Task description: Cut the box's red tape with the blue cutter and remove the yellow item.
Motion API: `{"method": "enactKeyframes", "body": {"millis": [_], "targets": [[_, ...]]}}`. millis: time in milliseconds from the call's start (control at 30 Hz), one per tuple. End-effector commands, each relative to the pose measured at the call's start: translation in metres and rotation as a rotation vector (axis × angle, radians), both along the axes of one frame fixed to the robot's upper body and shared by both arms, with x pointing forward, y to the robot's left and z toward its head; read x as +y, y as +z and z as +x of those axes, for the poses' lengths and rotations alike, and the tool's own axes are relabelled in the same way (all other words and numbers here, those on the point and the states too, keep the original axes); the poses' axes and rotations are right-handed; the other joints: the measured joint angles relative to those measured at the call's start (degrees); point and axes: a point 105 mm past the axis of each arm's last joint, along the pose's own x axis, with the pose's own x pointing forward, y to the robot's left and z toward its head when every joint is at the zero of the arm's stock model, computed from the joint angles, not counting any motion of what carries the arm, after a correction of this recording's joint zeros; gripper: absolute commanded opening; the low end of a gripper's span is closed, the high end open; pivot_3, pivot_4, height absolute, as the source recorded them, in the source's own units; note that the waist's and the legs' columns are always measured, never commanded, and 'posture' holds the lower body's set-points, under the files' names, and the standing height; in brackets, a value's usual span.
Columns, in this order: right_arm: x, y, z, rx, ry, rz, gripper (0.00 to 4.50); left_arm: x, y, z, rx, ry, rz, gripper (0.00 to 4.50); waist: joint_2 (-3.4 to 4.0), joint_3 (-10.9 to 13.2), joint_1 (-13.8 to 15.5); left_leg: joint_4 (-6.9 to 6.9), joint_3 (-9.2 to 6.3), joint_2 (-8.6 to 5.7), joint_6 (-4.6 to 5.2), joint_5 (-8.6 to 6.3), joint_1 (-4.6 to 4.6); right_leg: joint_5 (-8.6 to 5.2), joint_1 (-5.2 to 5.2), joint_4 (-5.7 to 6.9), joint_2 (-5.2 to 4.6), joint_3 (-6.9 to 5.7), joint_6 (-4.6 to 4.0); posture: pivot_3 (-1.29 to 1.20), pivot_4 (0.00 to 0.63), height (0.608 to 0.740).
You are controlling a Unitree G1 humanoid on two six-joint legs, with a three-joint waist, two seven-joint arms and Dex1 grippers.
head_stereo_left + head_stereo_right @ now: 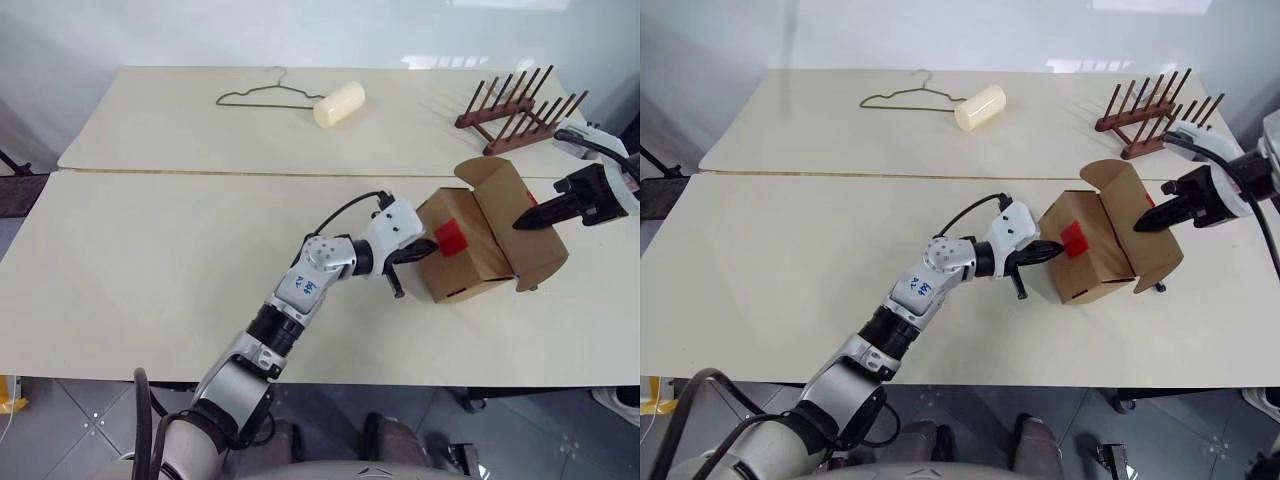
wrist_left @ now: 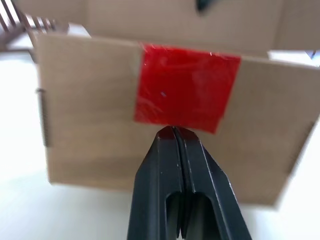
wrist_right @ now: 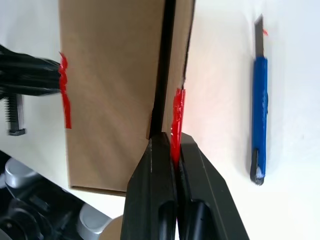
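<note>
While the left claw [image 2: 173,132] presses the red tape [image 2: 185,87], the box [image 1: 480,245] lid stands raised.

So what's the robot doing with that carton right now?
The tape is already cut. The right gripper, shut on the box's lid flap, holds it lifted open, a strip of red tape at its fingertips. The left gripper, shut, presses against the box's front at the red tape. The blue cutter lies on the table beside the box.

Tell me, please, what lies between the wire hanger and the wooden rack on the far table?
A pale cream cylinder lies between the wire hanger and the wooden rack, close beside the hanger; the head views show this.
</note>
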Motion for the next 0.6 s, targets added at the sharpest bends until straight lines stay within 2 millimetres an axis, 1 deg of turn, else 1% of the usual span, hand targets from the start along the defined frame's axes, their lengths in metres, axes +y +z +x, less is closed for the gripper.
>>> {"method": "enactKeyframes", "body": {"millis": [33,100,267,433,467,500,600], "targets": [[0.008,0.011,-0.001,0.004,0.023,-0.030,0.03,0.001,0.013,-0.005,-0.045,0.004,-0.026,0.00,0.00,0.00,0.00,0.01,0.00,0.00,0.00,0.00,-0.01,0.00,0.00,0.01,-0.01,0.00,0.00,0.00,0.150,0.740],[0.010,0.011,0.000,0.011,0.015,-0.042,0.03,0.003,0.013,-0.004,-0.045,0.017,-0.027,0.00,0.01,0.00,0.04,0.03,-0.01,0.00,0.00,0.00,-0.02,0.00,-0.01,0.03,-0.01,0.00,0.00,0.00,0.150,0.740],[0.005,0.005,0.002,0.041,-0.017,-0.134,0.03,0.008,0.014,-0.004,-0.042,0.033,-0.032,0.00,0.01,0.00,0.07,0.04,-0.04,-0.01,0.00,0.00,-0.03,0.00,0.00,0.06,-0.01,-0.02,0.00,0.00,0.150,0.740],[0.017,0.008,0.006,0.042,-0.056,-0.159,0.03,0.026,0.013,-0.006,-0.039,0.051,-0.017,0.00,0.04,-0.02,-0.31,0.02,-0.02,0.02,-0.04,0.02,-0.01,0.00,-0.06,0.14,0.00,-0.02,0.00,0.00,0.150,0.740],[0.017,0.009,0.008,0.033,-0.070,-0.164,0.03,0.028,0.015,-0.008,-0.044,0.047,-0.010,0.00,0.03,-0.02,-0.35,0.02,-0.02,0.02,-0.07,0.04,-0.01,0.00,-0.07,0.16,0.01,-0.02,-0.01,0.00,0.150,0.740],[0.017,0.010,0.009,0.025,-0.079,-0.167,0.03,0.029,0.021,-0.012,-0.043,0.028,-0.019,0.00,0.04,-0.02,-0.35,0.02,-0.01,0.03,-0.08,0.04,-0.01,0.00,-0.08,0.17,0.02,-0.02,-0.01,0.00,0.150,0.740],[0.019,0.013,0.010,0.016,-0.091,-0.170,0.03,0.032,0.039,-0.030,-0.035,-0.069,-0.043,0.00,0.03,-0.02,-0.14,0.11,-0.01,0.02,-0.08,0.05,-0.02,0.00,-0.06,0.23,0.00,0.00,-0.01,0.00,0.150,0.740]]}}
